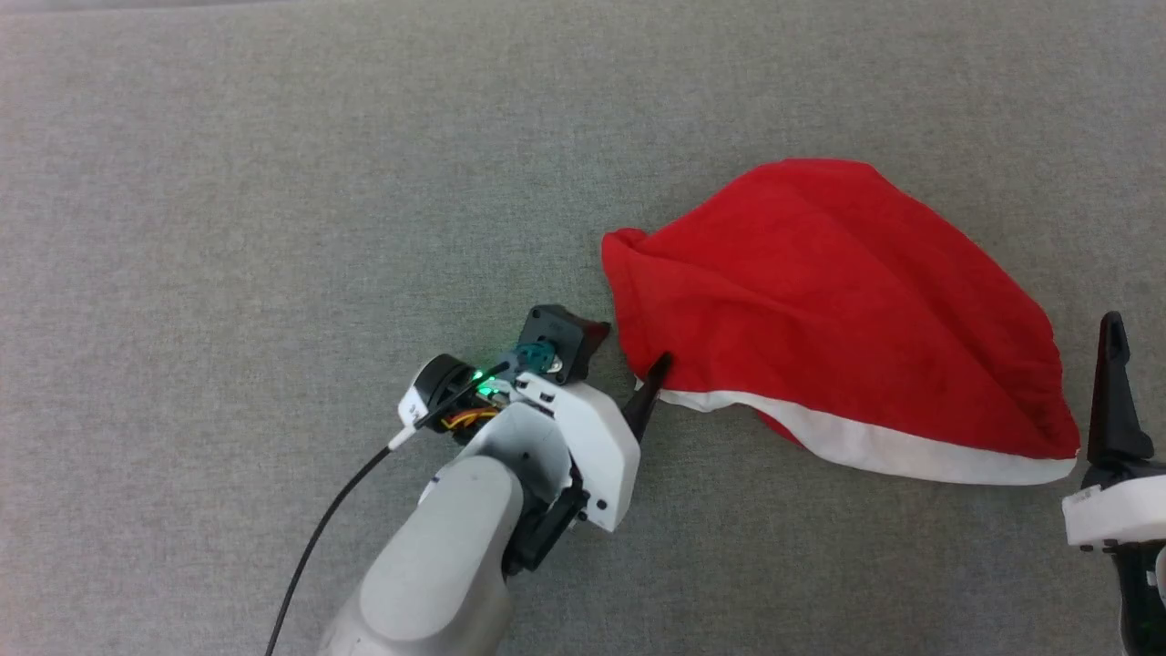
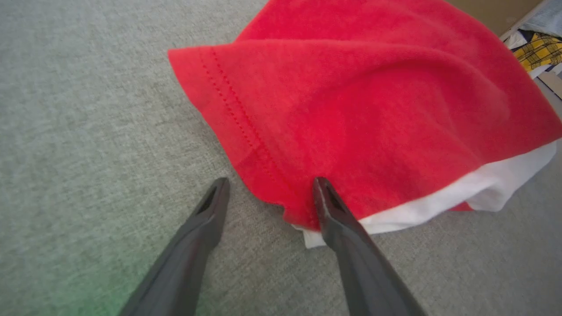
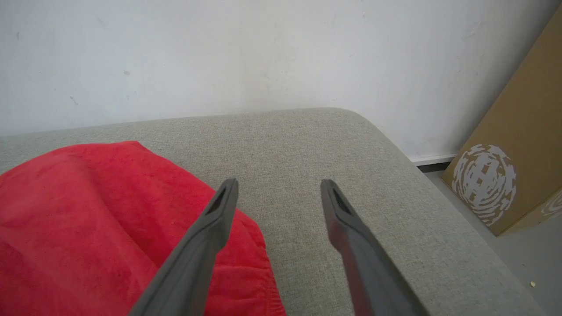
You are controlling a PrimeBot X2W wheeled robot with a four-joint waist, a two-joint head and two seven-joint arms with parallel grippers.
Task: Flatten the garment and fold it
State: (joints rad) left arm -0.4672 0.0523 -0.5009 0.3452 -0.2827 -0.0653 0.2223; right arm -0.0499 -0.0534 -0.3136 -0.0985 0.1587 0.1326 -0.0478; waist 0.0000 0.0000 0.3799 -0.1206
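Note:
The garment (image 1: 838, 301) is a bright red mound of soft fabric with a white band (image 1: 874, 446) along its near edge, lying right of centre on the grey cushion. My left gripper (image 1: 633, 344) is open at the garment's left corner. In the left wrist view the left gripper (image 2: 271, 182) straddles the stitched red hem (image 2: 237, 118), with one finger (image 2: 333, 210) lying over the corner where the white trim (image 2: 439, 206) begins. My right gripper (image 1: 1113, 364) stands open just right of the garment. Its left finger (image 3: 206, 237) hovers over the gathered red edge (image 3: 246, 281).
The grey fabric surface (image 1: 273, 182) stretches wide to the left and far side. Its rounded far-right corner (image 3: 364, 123) ends near a white wall (image 3: 219, 52). A brown cardboard box (image 3: 518, 145) stands on the floor beyond. Yellow plaid cloth (image 2: 538, 50) lies past the garment.

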